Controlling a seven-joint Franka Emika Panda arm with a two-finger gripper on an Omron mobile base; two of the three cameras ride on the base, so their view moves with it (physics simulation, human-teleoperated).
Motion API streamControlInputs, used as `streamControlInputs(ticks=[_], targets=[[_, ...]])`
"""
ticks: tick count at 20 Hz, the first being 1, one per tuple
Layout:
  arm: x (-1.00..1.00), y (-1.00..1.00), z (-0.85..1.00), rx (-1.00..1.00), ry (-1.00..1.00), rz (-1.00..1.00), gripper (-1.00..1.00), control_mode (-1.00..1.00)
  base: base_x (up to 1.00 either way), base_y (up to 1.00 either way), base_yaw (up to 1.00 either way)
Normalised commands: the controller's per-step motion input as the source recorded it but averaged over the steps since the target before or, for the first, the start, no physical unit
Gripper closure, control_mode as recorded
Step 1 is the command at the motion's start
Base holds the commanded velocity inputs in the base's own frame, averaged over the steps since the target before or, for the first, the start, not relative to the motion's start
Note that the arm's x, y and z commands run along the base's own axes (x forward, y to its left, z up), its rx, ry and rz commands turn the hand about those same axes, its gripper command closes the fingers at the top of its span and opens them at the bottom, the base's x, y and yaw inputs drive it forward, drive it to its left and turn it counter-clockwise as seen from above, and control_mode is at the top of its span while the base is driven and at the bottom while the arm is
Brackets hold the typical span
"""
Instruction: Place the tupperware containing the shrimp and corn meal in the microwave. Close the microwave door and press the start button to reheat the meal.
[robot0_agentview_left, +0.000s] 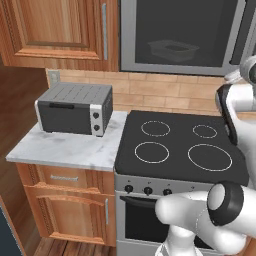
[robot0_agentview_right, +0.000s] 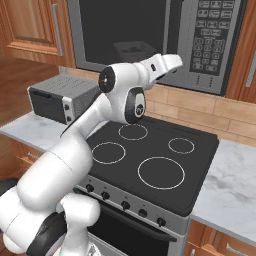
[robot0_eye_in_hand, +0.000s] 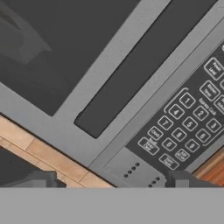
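Left base view gives you the clear-grey rectangular tupperware (robot0_agentview_left: 173, 50) sitting inside the wide dark-grey microwave (robot0_agentview_left: 131, 40), behind its shut black-glass microwave door (robot0_agentview_left: 200, 20), above the black four-ring stovetop (robot0_agentview_left: 180, 145). Right base view puts the hand just left of the microwave's black keypad panel (robot0_agentview_right: 212, 30), open air above the stovetop. Hand view shows you the keypad close ahead; the two-finger gripper (robot0_eye_in_hand: 111, 180) has wide-apart tips and holds nothing.
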Motion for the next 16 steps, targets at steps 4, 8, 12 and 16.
streamControlInputs(ticks=[4, 8, 12, 16], targets=[[-0.16, -0.2, 0.0, 0.03, -0.03, 0.08, -1.0, -1.0, 0.0, 0.0, 0.0], [-0.17, -0.08, 0.05, 0.0, -0.06, 0.14, -1.0, -1.0, 0.0, 0.0, 0.0], [-0.23, -0.09, 0.09, 0.0, -0.08, 0.16, -1.0, -1.0, 0.0, 0.0, 0.0], [-0.24, 0.0, 0.1, 0.0, -0.04, 0.2, -1.0, -1.0, 0.0, 0.0, 0.0]])
